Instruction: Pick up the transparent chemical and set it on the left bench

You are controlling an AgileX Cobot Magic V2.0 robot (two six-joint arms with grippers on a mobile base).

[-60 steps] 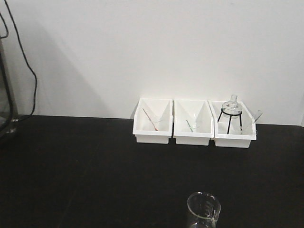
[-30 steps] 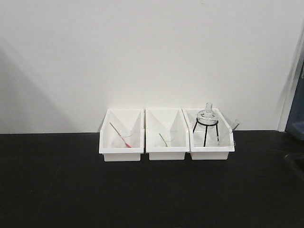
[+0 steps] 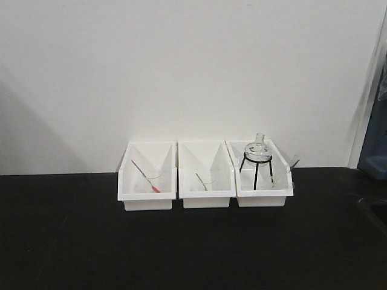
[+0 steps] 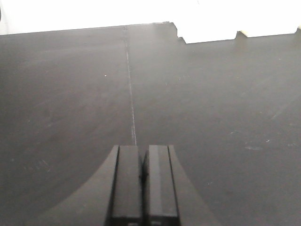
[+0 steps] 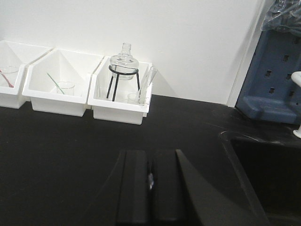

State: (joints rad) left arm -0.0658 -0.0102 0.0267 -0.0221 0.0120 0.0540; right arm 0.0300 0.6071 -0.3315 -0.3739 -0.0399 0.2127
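My left gripper [image 4: 142, 176] and right gripper [image 5: 149, 181] both have jaws pressed together, empty, above the black bench [image 3: 181, 254]. The transparent chemical's small beaker [image 5: 134, 98] sits near the front of the rightmost white bin [image 5: 117, 112], beside the flask [image 5: 123, 60] on its tripod [image 5: 114, 87].

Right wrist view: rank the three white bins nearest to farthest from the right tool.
1. Right bin, holding the flask on a tripod, ahead and slightly left of the right tool.
2. Middle bin, with the green rod, further left.
3. Left bin, with the red rod, at the frame's left edge.
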